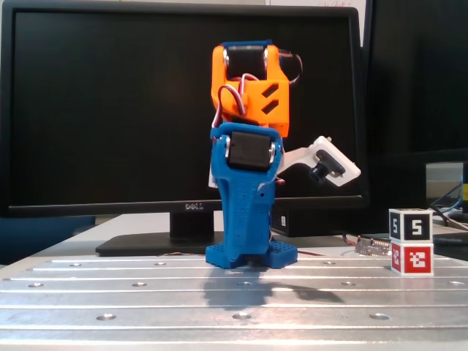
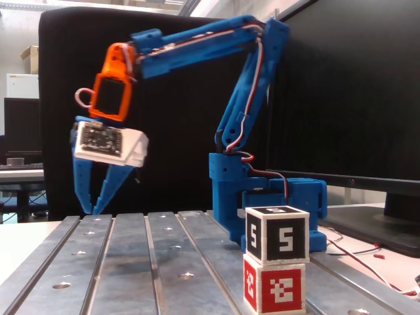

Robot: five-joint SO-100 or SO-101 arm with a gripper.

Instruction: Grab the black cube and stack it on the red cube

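Observation:
The black cube (image 1: 410,224) with a white "5" sits squarely on top of the red cube (image 1: 411,258) at the right of the metal plate. In the closer fixed view, the black cube (image 2: 277,235) and the red cube (image 2: 273,287) form the same stack in the foreground. My blue gripper (image 2: 94,209) hangs far to the left of the stack, pointing down just above the plate. Its fingertips meet and nothing is between them. Seen from the front, the gripper (image 1: 245,254) hangs in front of the arm's base, well left of the cubes.
The slotted metal plate (image 1: 146,296) has bolt holes along its grooves. A black Dell monitor (image 1: 110,110) stands behind the arm's blue base (image 2: 289,203). Loose red and white wires (image 2: 367,259) lie right of the stack. A dark chair back (image 2: 164,79) fills the background.

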